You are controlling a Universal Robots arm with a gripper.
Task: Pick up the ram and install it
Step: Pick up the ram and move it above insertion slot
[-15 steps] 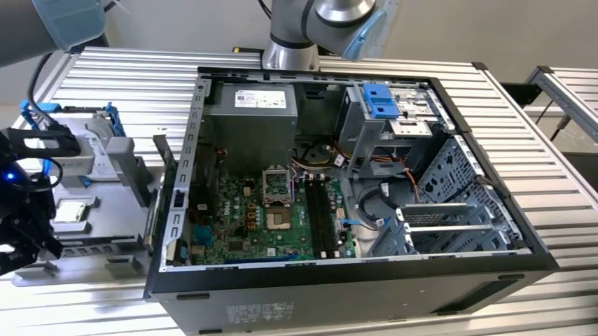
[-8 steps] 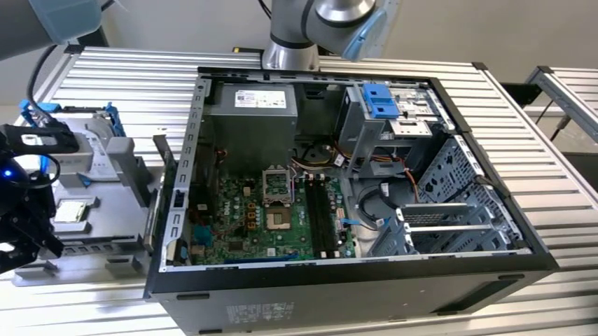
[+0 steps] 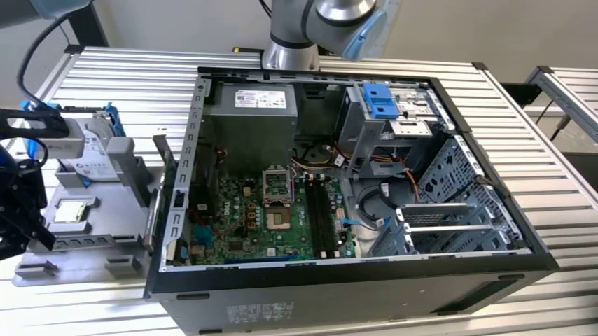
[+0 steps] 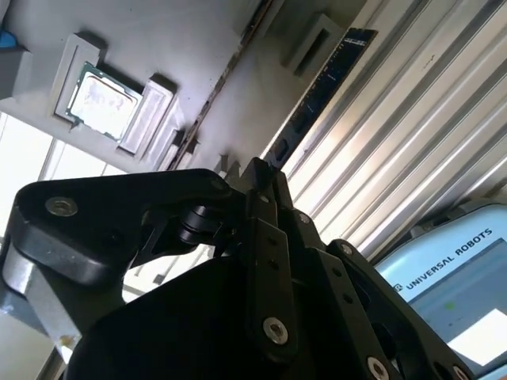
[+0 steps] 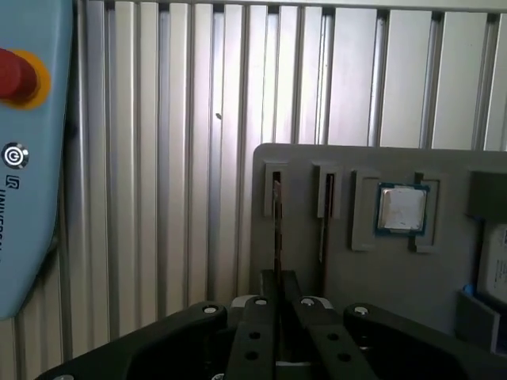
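Pincer: we see the gripper (image 5: 277,279) closed to a thin slit on the near end of the ram. In the exterior view its black body sits at the far left edge and is partly cut off there.
Ram: the ram (image 4: 315,96) is held on edge, lifted clear of its slot in the grey fixture tray (image 5: 412,277). The tray is at the exterior view's left, apart from the case.
Neighbours: a second memory stick (image 5: 325,218) stands in the next slot, just beside the ram and parallel to it. Past it the processor (image 5: 402,210) lies flat in its recess, and then comes the hard drive (image 3: 89,168) with blue brackets.
Around: the slatted aluminium table (image 5: 158,158) carries the tray and the open computer case (image 3: 346,274). The case takes the middle of the exterior view, with its motherboard (image 3: 252,217) exposed. A light-blue teach pendant (image 5: 32,198) with a red button (image 5: 14,77) sits near the tray.
Hidden: the gripper's own links cover the ram's near end in both wrist views. The hard drive is cut off at the edge of the first wrist view.
Count: we count two memory sticks, one processor, one hard drive, one case and one pendant.
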